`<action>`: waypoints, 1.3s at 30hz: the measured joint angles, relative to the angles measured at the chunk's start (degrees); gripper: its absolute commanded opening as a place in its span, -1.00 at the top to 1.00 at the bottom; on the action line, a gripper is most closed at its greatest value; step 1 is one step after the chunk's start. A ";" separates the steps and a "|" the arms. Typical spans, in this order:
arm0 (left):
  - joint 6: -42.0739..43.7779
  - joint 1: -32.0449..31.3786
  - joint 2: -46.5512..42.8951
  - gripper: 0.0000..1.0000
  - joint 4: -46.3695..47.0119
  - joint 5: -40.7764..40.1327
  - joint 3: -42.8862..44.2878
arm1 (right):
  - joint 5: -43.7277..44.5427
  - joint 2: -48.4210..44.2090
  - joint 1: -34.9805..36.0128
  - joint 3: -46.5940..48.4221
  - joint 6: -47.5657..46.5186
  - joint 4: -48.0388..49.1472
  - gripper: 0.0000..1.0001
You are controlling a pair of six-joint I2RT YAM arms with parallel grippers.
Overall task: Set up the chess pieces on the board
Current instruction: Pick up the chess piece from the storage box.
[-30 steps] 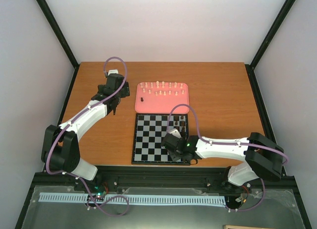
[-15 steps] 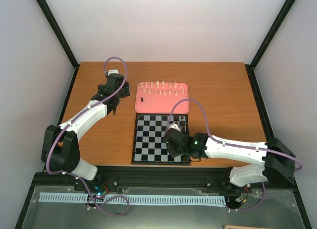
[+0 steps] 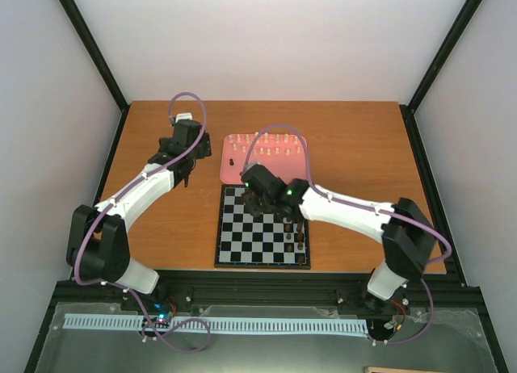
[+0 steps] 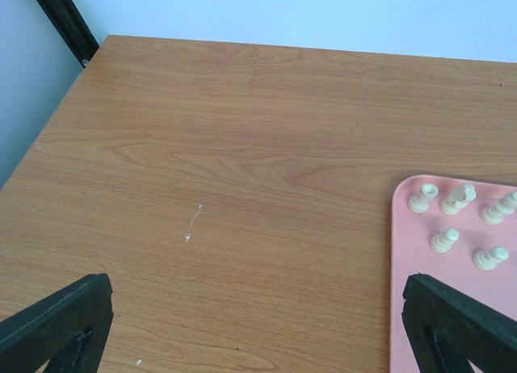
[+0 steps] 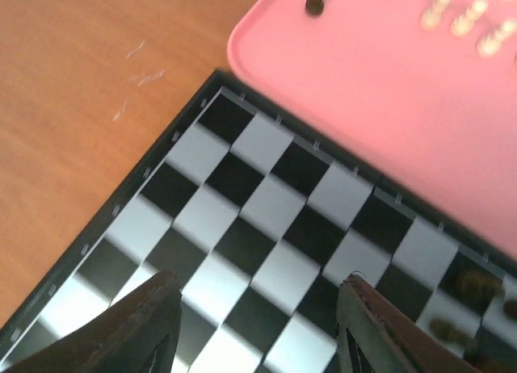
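Note:
The board (image 3: 241, 237) lies at the table's near middle, with dark chess pieces (image 3: 300, 232) along its right side. Behind it, a pink tray (image 3: 229, 173) carries cream chess pieces (image 3: 271, 147) and one dark piece (image 3: 232, 161). My right gripper (image 3: 257, 202) hovers over the board's far left squares (image 5: 266, 220); it (image 5: 258, 282) is open, with only checks between its fingers (image 5: 153, 324). The lone dark piece (image 5: 316, 0) stands on the tray just beyond. My left gripper (image 3: 187, 178) hangs left of the tray, and it (image 4: 257, 284) is open wide over bare wood.
The tray's left edge (image 4: 400, 292) lies just inside my left gripper's right finger (image 4: 460, 324), with cream pieces (image 4: 452, 220) beyond. Black frame posts (image 3: 97, 58) and pale walls bound the table. Bare wood (image 3: 363, 147) stretches right of the tray.
My right arm has swung from the board's near right corner up to its far left squares, and its jaws have spread wider. The left arm has stayed still.

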 measured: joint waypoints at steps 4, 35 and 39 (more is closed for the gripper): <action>-0.02 0.00 -1.09 -1.00 0.02 0.00 -0.02 | -2.75 8.57 -5.95 7.76 -4.48 2.89 -0.06; -0.24 0.00 -4.66 -1.00 0.09 -0.39 -1.86 | -13.64 52.28 -16.09 54.36 -15.37 1.33 0.31; -0.24 0.00 -4.13 -1.00 0.11 -0.48 -1.86 | -13.62 52.30 -16.28 54.38 -15.37 1.11 0.38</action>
